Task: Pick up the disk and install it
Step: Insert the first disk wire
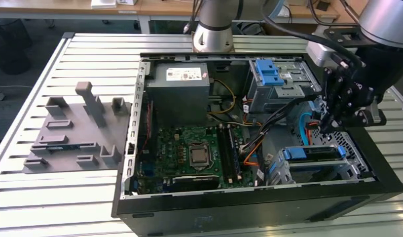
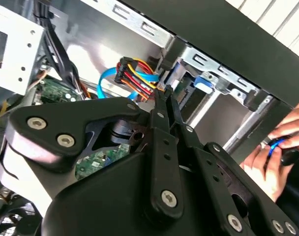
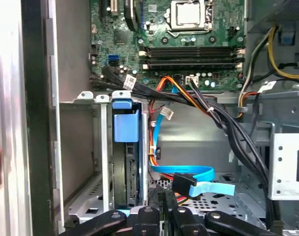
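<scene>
The fingers [image 1: 329, 129] are closed on a cable connector and hang inside the open computer case [image 1: 254, 210] on the bench [image 1: 30, 192]. The disk [image 1: 311, 153] sits just below them in its drive cage [image 1: 349, 170], blue rail tab [image 3: 126, 127] outward. A blue data cable [image 3: 189, 173] lies beside the fingertips.
</scene>
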